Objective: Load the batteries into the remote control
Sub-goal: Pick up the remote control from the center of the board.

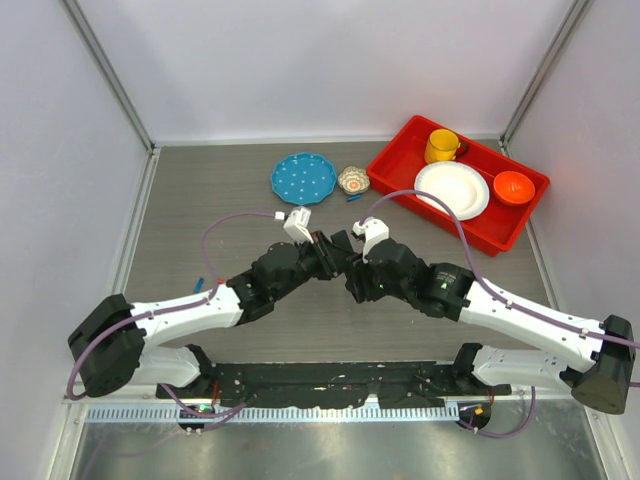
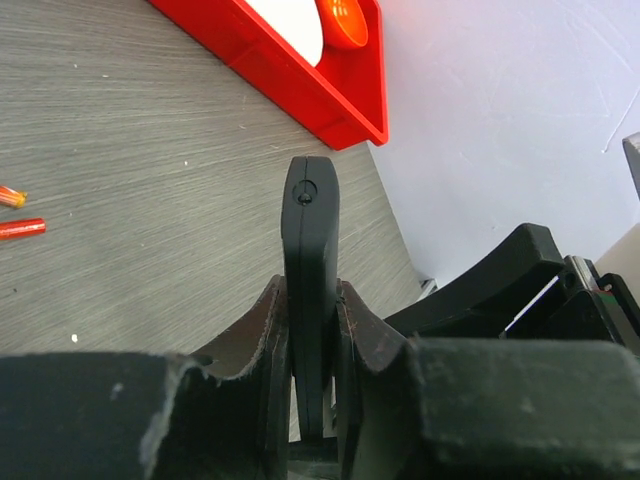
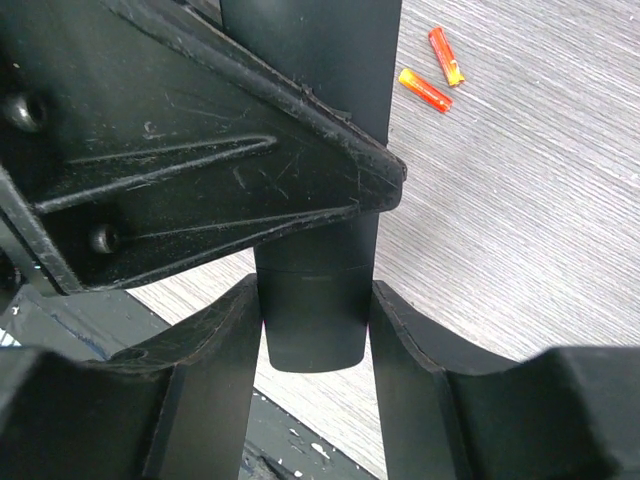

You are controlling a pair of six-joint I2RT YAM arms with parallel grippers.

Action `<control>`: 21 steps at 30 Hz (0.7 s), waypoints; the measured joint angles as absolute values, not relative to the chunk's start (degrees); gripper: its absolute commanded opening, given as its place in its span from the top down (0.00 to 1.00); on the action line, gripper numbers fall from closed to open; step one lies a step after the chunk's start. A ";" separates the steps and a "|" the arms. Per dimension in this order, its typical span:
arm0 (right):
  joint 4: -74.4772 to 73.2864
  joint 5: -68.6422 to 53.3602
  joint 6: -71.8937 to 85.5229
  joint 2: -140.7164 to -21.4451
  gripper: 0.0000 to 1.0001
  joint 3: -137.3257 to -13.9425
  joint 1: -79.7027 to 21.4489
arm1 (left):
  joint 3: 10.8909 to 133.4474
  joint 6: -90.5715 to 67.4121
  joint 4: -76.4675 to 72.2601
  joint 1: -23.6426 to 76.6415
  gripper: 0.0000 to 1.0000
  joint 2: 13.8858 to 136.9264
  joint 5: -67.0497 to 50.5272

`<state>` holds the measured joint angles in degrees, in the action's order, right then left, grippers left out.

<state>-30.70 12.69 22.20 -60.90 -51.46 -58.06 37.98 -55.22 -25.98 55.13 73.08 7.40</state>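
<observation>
From above: left gripper point(image 1: 322, 243) and right gripper point(image 1: 352, 268) tip to tip, mid-frame.
From left wrist: clamped tight on remote control point(image 2: 310, 250), edge-on at centre.
From right wrist: pressed against both sides of its lower end, bottom centre; orange sticks point(image 3: 425, 90) upper right.

A grey wood-grain tabletop point(image 1: 200, 200) carries a red rectangular plastic tray point(image 1: 400, 160) at its far right. Left of the tray lie a round blue white-dotted plate point(image 1: 303, 178) and, just beside it, a small round patterned bowl point(image 1: 352, 180). Two short orange-red sticks point(image 3: 425, 90) lie close together.
</observation>
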 measured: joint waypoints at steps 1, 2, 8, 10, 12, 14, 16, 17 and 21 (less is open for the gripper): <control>-30.68 12.71 22.37 -60.90 0.40 -51.46 -58.06 | 37.87 -55.24 -26.17 55.13 1.00 73.08 7.42; -30.70 12.73 22.55 -60.88 0.34 -51.46 -58.08 | 37.56 -55.07 -26.24 55.13 1.00 73.08 7.60; -33.85 12.75 22.87 -59.31 0.23 -55.51 -58.13 | 35.75 -53.98 -24.36 55.05 1.00 72.66 10.68; -34.98 12.78 22.92 -57.52 0.23 -58.02 -58.13 | 35.44 -53.28 -23.14 54.68 1.00 71.57 11.60; -34.83 12.78 23.11 -55.13 0.22 -59.66 -58.13 | 35.07 -52.53 -22.44 53.87 1.00 69.71 11.92; -34.33 12.82 23.88 -52.90 0.22 -59.86 -58.13 | 34.02 -52.21 -22.94 52.14 1.00 66.92 11.64; -33.08 13.06 25.15 -51.07 0.21 -58.94 -58.13 | 32.08 -52.29 -25.08 49.95 1.00 64.05 10.70; -31.90 13.23 25.98 -50.39 0.21 -57.91 -58.11 | 30.63 -52.45 -26.50 48.69 1.00 62.41 9.91; -25.17 13.08 30.79 -47.92 0.17 -49.23 -57.87 | 25.12 -53.63 -31.57 44.07 1.00 57.87 5.93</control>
